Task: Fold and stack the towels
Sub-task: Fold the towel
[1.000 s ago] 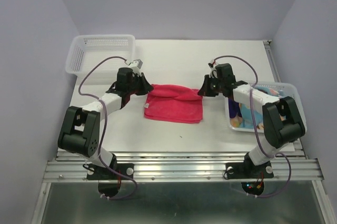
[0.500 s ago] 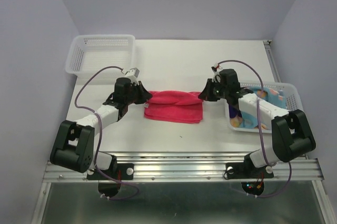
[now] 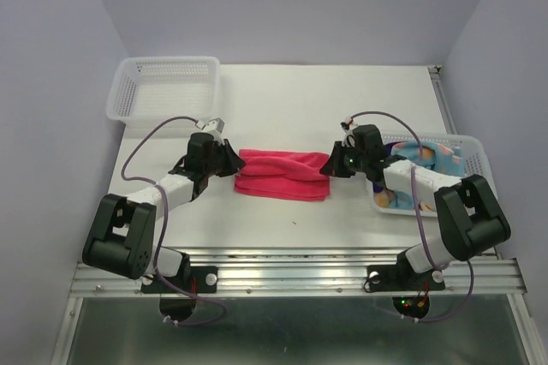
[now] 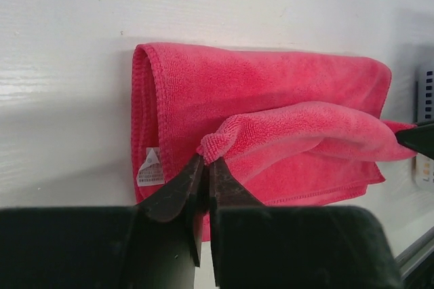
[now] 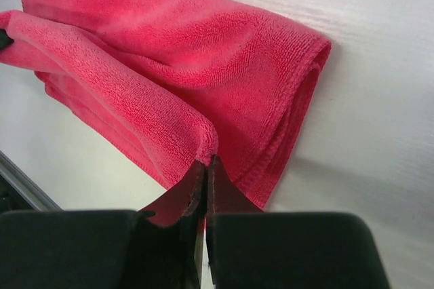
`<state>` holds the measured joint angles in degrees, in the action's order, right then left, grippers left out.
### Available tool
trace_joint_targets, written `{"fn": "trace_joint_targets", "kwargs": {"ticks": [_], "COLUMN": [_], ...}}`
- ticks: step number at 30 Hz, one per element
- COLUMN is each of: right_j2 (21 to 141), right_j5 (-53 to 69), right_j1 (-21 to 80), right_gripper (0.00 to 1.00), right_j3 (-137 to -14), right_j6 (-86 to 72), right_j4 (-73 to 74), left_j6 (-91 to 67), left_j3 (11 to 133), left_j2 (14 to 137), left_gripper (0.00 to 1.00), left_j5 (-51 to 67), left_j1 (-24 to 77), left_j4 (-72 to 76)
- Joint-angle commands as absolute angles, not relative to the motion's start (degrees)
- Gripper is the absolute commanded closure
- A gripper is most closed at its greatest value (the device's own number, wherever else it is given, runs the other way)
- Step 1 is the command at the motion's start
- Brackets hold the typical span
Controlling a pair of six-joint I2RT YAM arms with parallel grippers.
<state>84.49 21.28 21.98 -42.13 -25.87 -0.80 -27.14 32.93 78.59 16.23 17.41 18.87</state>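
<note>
A magenta-pink towel [image 3: 282, 178] lies folded in the middle of the table between both arms. Its top layer is drawn up into a loose roll along the length. My left gripper [image 3: 233, 162] is at the towel's left end, jaws nearly together and pinching a corner of that top layer [image 4: 205, 161]. My right gripper [image 3: 330, 166] is at the right end, shut on the opposite corner [image 5: 207, 161]. The lower layers of the towel [image 4: 271, 92] [image 5: 176, 45] lie flat on the table. More towels, light blue with coloured patterns [image 3: 428, 153], sit in the basket on the right.
An empty white mesh basket [image 3: 167, 62] stands at the back left. A second white basket [image 3: 476, 158] holds the patterned towels close behind my right arm. A white label [image 4: 150, 167] shows on the pink towel's left edge. A metal rail [image 3: 291, 266] runs along the near table edge.
Both grippers have come down and toward the near side with the towel's top layer, so the towel now looks narrower. The left jaws have parted a hair.
</note>
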Motion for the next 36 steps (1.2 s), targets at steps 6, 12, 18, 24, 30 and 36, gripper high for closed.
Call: {"fn": "trace_joint_targets", "kwargs": {"ticks": [6, 12, 18, 24, 30, 36], "right_j2": [82.1, 71.9, 67.9, 71.4, 77.0, 80.2], "right_j5": [20.7, 15.2, 16.2, 12.9, 0.4, -1.2], "right_j1": [26.8, 28.7, 29.2, 30.1, 33.7, 36.6], "right_gripper": [0.78, 0.36, 0.0, 0.0, 0.02, 0.37], "right_j3": [-34.9, -31.9, -32.8, -38.6, -44.4, -44.3], "right_j6": [-31.8, -32.3, -30.6, -30.0, -31.1, -33.5], "right_j4": [-5.2, 0.4, 3.7, 5.8, 14.5, 15.3], "left_j6": [-32.5, -39.4, -37.4, -34.3, -33.0, -33.0], "left_j3": [26.1, 21.8, 26.6, 33.5, 37.4, 37.6], "left_j2": [66.1, 52.8, 55.8, 69.9, 78.8, 83.8], "left_gripper": [0.43, 0.05, 0.01, 0.01, 0.16, 0.3], "left_j5": [11.7, 4.7, 3.1, 4.6, 5.0, 4.8], "left_j1": [17.8, 18.5, 18.5, 19.7, 21.9, 22.1], "left_j4": [12.1, 3.3, 3.3, 4.5, 6.4, 7.6]}}
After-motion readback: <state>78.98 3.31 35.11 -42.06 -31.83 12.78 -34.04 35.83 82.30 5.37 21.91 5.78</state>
